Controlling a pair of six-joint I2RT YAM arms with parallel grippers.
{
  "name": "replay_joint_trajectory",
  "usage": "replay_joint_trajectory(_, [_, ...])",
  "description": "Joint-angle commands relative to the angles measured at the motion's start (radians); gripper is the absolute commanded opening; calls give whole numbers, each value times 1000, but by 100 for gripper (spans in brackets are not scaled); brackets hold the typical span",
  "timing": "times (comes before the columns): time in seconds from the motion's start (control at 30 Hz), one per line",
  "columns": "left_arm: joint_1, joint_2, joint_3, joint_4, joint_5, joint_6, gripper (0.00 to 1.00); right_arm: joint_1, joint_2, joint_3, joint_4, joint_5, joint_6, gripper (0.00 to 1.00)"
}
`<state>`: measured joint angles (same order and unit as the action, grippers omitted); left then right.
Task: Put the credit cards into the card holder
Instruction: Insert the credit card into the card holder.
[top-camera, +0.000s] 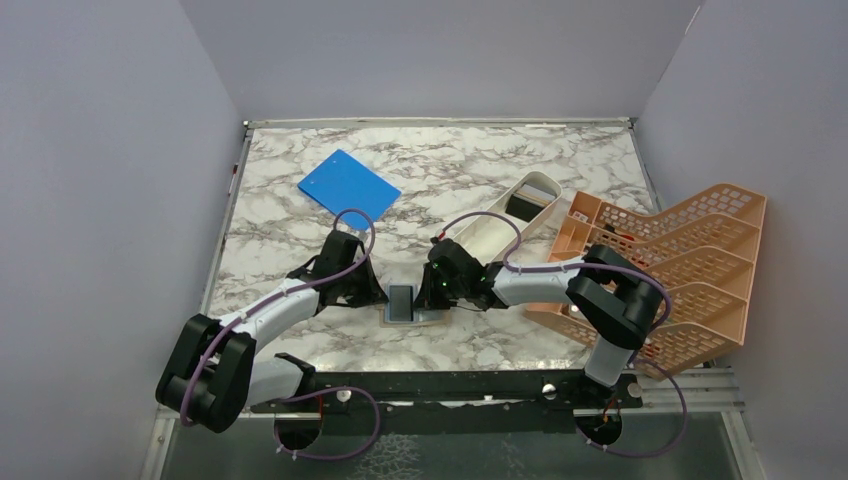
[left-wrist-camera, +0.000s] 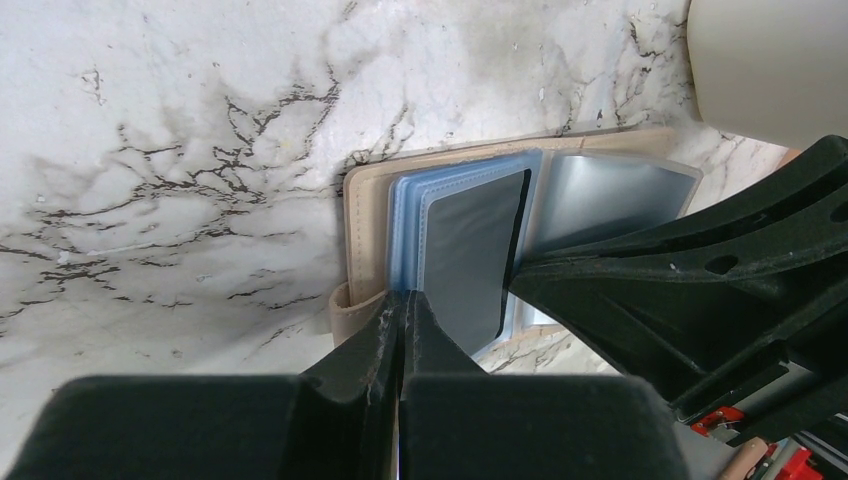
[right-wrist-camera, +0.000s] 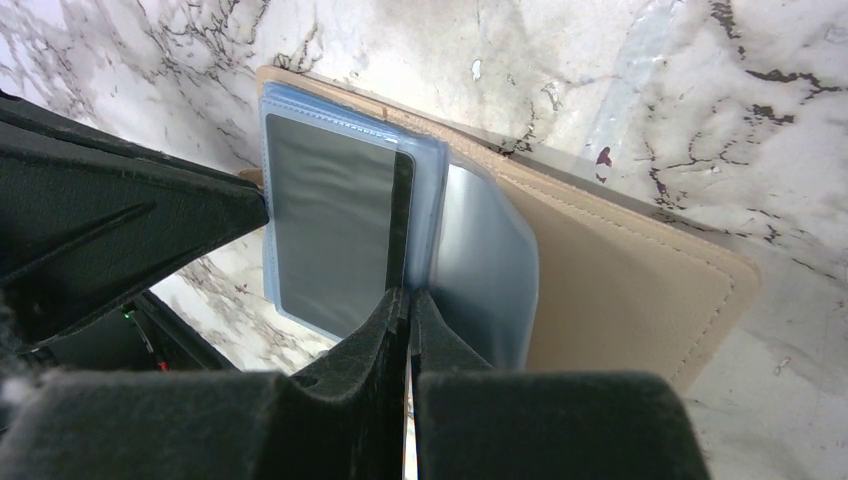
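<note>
The tan card holder (top-camera: 403, 303) lies open on the marble table between my two grippers, its clear blue sleeves fanned up. A black credit card (right-wrist-camera: 330, 220) sits mostly inside one sleeve, with a bare black edge showing. My right gripper (right-wrist-camera: 408, 295) is shut on that card's near edge. My left gripper (left-wrist-camera: 405, 298) is shut on the near edge of the blue sleeves, beside the tan cover (left-wrist-camera: 365, 230). The card also shows in the left wrist view (left-wrist-camera: 470, 250). In the top view, the left gripper (top-camera: 378, 297) and right gripper (top-camera: 428, 295) flank the holder.
A long white tray (top-camera: 490, 235) with a dark card (top-camera: 527, 205) at its far end lies behind the right arm. An orange lattice rack (top-camera: 670, 270) stands at the right. A bright blue board (top-camera: 348, 187) lies at the back left.
</note>
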<state>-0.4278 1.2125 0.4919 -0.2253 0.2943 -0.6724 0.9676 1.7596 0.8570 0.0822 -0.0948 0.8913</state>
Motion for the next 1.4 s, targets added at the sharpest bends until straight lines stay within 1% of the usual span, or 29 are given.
replay_joint_trajectory(0.0, [-9,9,-10,13,-6,4,0,5,39,-27,2,17,2,8])
replay_joint_trajectory(0.13, [-11,12,-13,10,-13,4,0,5,40,-23,4,14,2,8])
replay_joint_trajectory(0.23, [-14,3,-6,-21,-63,2,0,5,41,-21,2,12,2,8])
replay_joint_trajectory(0.33, [-17,-10,-1,-25,-78,3,0,5,41,-25,7,9,1,8])
replay_joint_trajectory(0.47, [-19,-3,-13,48,24,-11,0,5,43,-26,18,7,0,8])
replay_joint_trajectory(0.57, [-20,-6,-29,82,71,-42,10,5,48,-20,22,0,1,8])
replay_joint_trajectory(0.7, [-20,-37,-40,98,92,-61,17,4,48,-18,24,-4,-2,8])
replay_joint_trajectory(0.8, [-20,-52,-56,131,106,-80,20,5,49,-17,27,-4,-2,8])
replay_joint_trajectory(0.97, [-20,-42,-74,182,147,-104,20,5,51,-17,29,-7,-3,8])
replay_joint_trajectory(1.17, [-20,-56,-74,199,174,-117,21,5,45,-5,28,-14,-13,8])
replay_joint_trajectory(1.3, [-22,-79,-71,210,199,-136,21,4,32,10,3,-3,-25,13])
replay_joint_trajectory(1.37, [-22,-95,-70,210,202,-139,22,5,22,13,-6,5,-30,14])
